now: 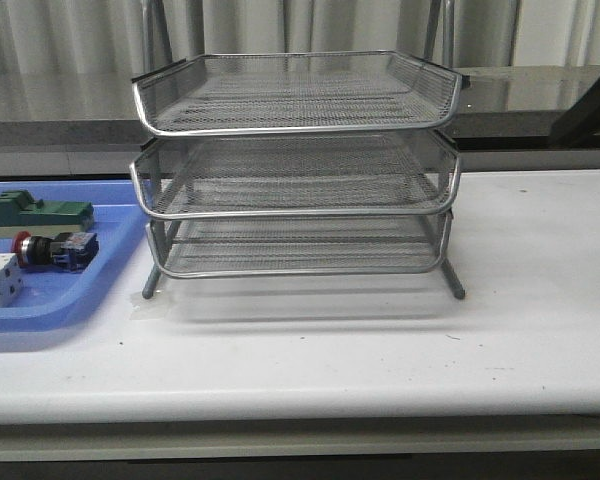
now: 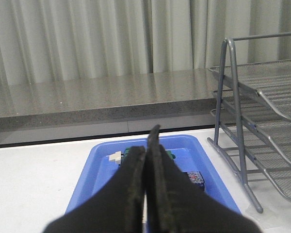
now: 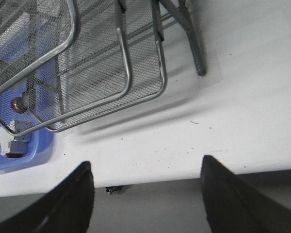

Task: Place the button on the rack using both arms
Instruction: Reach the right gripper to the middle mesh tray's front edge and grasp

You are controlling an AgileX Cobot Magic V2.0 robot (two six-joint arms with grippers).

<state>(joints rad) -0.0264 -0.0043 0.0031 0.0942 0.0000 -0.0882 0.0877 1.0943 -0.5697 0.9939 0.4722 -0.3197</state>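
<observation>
Red is the first thing that catches the eye: the mushroom cap of the button (image 1: 55, 248), which lies on its side in the blue tray (image 1: 70, 300) at the left of the table (image 1: 380, 340). It sits between a green block (image 1: 40, 211) farther back and a white block (image 1: 0, 282) nearer the front edge, and it touches neither as far as I can tell. The rack (image 1: 298, 170) stands just to the right of the tray, its three mesh tiers all bare.

Only the right arm shows in the front view, at the right edge, so the left must be hanging back from the work area. The left gripper (image 2: 146, 145) has its fingers pressed flat together with nothing between them, and it is aimed down the length of the tray (the button's blue block peeks out just beside its tip). The right gripper (image 3: 145, 194) is spread wide and empty, looking down over the table's front edge, with the rack's lower corner and the tray beyond seen through the mesh.

My reading is that the task has hardly begun: the right gripper is moving in towards the rack, and nothing has been grasped yet. The left arm is the nearer one, so I would expect it to part its fingers first, then descend over the button's black collar without nudging its neighbours. A hand-over to the right arm may follow.
</observation>
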